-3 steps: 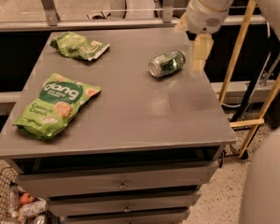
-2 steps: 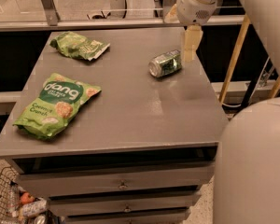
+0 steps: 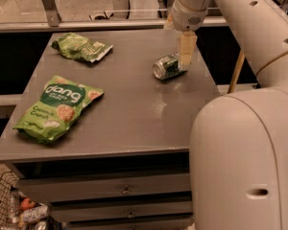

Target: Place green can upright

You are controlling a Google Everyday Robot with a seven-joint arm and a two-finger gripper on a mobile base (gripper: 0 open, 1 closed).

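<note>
The green can [image 3: 167, 66] lies on its side on the grey table [image 3: 134, 114], near the far right edge, with its silver end facing front-left. My gripper [image 3: 186, 52] hangs down from the white arm [image 3: 216, 13] and is right at the can's right end, overlapping it in this view. I cannot tell whether it touches the can. The can's far right end is hidden behind the gripper.
A flat green "dang" snack bag [image 3: 60, 108] lies at the front left. A smaller wrinkly green bag [image 3: 81, 47] lies at the back left. My arm's large white body [image 3: 245, 162] fills the front right. Drawers [image 3: 127, 190] sit under the table. A wire basket [image 3: 19, 210] stands at lower left.
My gripper has moved left and down, closer over the can's right end. The arm's body has swung into the front right of the view. The can has not moved.
</note>
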